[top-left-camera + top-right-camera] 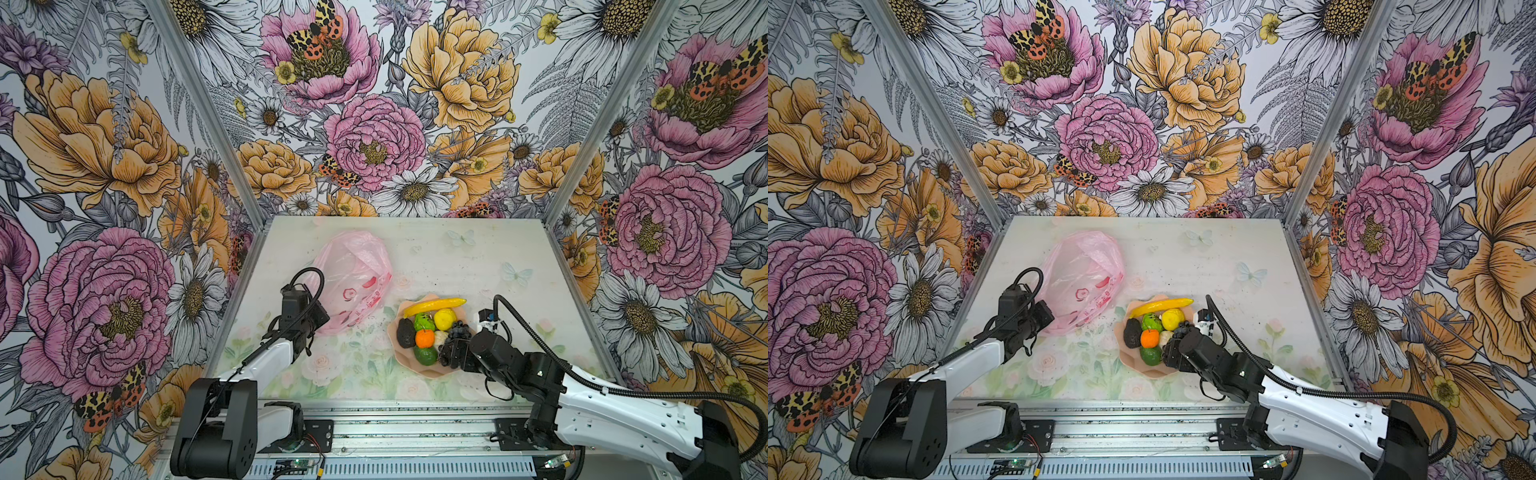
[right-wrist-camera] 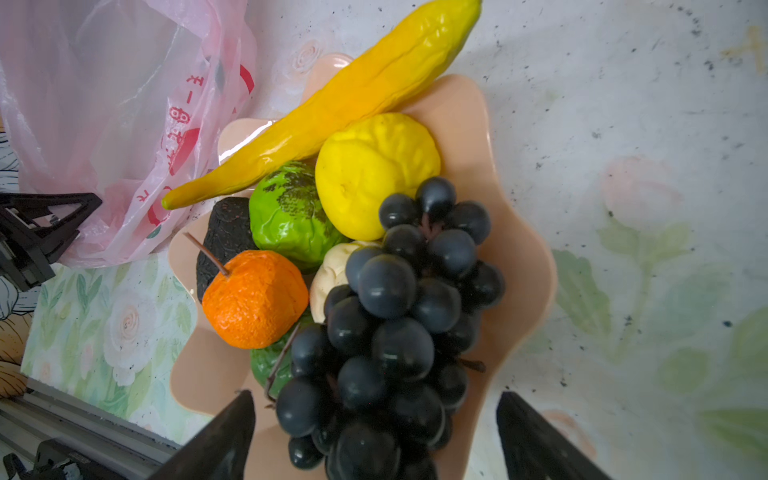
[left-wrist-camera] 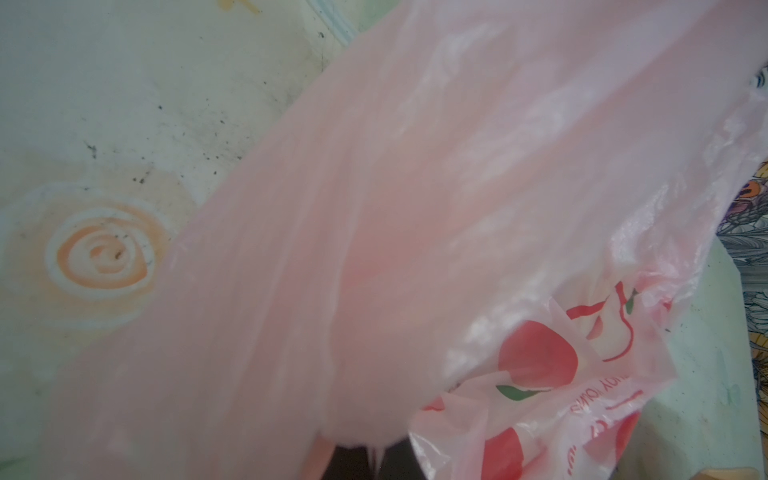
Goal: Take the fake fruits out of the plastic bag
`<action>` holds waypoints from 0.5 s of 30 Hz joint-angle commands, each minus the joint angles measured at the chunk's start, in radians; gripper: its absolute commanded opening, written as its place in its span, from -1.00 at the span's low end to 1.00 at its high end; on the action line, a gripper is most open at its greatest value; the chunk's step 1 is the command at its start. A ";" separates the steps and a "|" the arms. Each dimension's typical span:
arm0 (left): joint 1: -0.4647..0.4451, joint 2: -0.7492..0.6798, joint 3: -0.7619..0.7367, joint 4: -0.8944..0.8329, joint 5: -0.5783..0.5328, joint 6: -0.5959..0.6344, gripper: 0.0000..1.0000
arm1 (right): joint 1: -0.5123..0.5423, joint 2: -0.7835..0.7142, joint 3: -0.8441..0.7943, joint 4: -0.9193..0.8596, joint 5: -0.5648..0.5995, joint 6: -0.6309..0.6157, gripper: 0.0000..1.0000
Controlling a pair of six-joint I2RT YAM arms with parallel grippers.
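**Right gripper (image 2: 374, 397) spread around the grape bunch (image 2: 395, 324)**

We see its 2 fingers standing apart, with the dark bunch lying between them in the peach bowl (image 2: 519, 257). Crowded beside the bunch in that bowl are the banana (image 2: 332, 104), lemon (image 2: 374, 170), 2 green fruits (image 2: 291, 212), orange (image 2: 255, 299), black oval (image 2: 226, 232) and cream-white piece (image 2: 332, 266). The left gripper (image 1: 313, 322) is pressed together on a fold of the pink plastic bag (image 1: 353, 266). The bag lies on the table (image 1: 478, 257) just beside the bowl.
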 commanded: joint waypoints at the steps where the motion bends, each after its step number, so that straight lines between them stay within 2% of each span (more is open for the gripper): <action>1: -0.013 0.021 0.015 0.013 -0.005 0.026 -1.00 | -0.027 -0.026 0.057 -0.046 0.016 -0.048 0.99; 8: -0.043 0.151 0.113 -0.021 0.049 0.019 -1.00 | -0.125 -0.077 0.117 -0.091 0.004 -0.148 0.99; 15: -0.112 0.271 0.311 -0.109 0.010 0.032 -1.00 | -0.276 -0.133 0.155 -0.106 0.076 -0.235 0.99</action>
